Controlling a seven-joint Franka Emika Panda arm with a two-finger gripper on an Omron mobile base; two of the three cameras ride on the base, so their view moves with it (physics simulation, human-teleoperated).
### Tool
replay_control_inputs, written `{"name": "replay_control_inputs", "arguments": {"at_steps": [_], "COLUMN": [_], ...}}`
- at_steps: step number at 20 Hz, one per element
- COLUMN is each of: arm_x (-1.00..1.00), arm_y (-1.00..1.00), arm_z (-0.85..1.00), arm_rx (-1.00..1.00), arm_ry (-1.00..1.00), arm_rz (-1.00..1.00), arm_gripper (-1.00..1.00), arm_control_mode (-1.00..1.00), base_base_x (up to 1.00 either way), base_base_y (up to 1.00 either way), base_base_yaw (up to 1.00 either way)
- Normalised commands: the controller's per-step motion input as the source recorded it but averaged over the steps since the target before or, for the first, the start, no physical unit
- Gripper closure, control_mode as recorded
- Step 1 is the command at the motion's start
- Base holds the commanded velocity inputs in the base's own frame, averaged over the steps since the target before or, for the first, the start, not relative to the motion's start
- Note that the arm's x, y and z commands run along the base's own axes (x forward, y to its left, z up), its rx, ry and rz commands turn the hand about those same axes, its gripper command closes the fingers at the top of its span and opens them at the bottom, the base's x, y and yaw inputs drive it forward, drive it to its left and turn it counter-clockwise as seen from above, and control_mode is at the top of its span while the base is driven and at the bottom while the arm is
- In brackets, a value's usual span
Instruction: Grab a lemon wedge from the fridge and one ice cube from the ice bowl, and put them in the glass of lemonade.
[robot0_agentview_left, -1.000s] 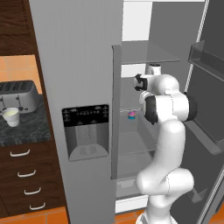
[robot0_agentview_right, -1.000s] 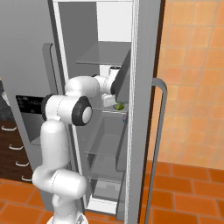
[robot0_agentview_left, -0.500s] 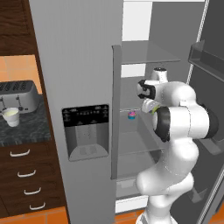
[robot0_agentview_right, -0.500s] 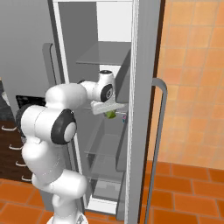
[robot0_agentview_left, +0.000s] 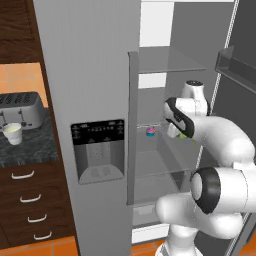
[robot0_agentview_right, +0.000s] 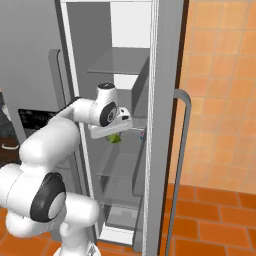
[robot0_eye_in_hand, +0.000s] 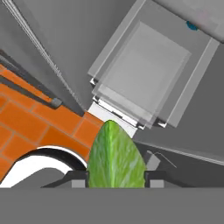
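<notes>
The grey steel fridge (robot0_agentview_left: 90, 75) stands with its right door open. My gripper (robot0_agentview_right: 114, 135) hangs in the opening at middle-shelf height, shut on the lemon wedge (robot0_agentview_right: 115, 139), a small yellow-green piece. In the hand view the lemon wedge (robot0_eye_in_hand: 114, 153) rises between the two fingertips of my gripper (robot0_eye_in_hand: 116, 178), pointing down over the fridge floor and orange tiles. From the left base view, the lemon wedge (robot0_agentview_left: 187, 136) peeks out beside the hand. The glass of lemonade (robot0_agentview_left: 13, 133) stands on the dark counter at far left. The ice bowl is out of view.
A small pink-and-blue cupcake (robot0_agentview_left: 150, 131) sits on the middle glass shelf. A silver toaster (robot0_agentview_left: 20, 107) stands behind the glass. The open door (robot0_agentview_right: 165, 100) with its long handle (robot0_agentview_right: 181, 150) flanks the arm on the right. Drawers (robot0_agentview_left: 25, 200) lie below the counter.
The hand has drawn back from the shelf and dropped a little, carrying the wedge. The elbow has swung toward the cameras. The cupcake has stayed put.
</notes>
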Motion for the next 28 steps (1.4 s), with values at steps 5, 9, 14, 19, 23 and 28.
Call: {"name": "replay_control_inputs", "arguments": {"at_steps": [5, 9, 14, 19, 23, 28], "arm_x": [-1.0, -1.0, 0.0, 0.0, 0.0, 0.0], "arm_y": [0.01, 0.01, 0.0, 0.0, 0.0, 0.0], "arm_z": [-0.04, 0.12, 0.0, 0.0, 0.0, 0.0], "arm_rx": [0.0, 0.0, 0.0, 0.0, 0.0, 0.0], "arm_ry": [-0.14, -0.18, 0.0, 0.0, 0.0, 0.0], "arm_rz": [-0.04, -0.06, 0.0, 0.0, 0.0, 0.0], "arm_gripper": [1.0, 1.0, 1.0, 1.0, 1.0, 1.0], "arm_control_mode": [-1.0, -1.0, 1.0, 1.0, 1.0, 1.0], "base_base_x": [0.0, 0.0, -1.0, -0.7, -0.01, -0.06], "base_base_y": [0.0, 0.0, 0.29, 0.82, 1.0, 1.0], "base_base_yaw": [0.0, 0.0, -0.07, -0.17, -0.32, -0.05]}}
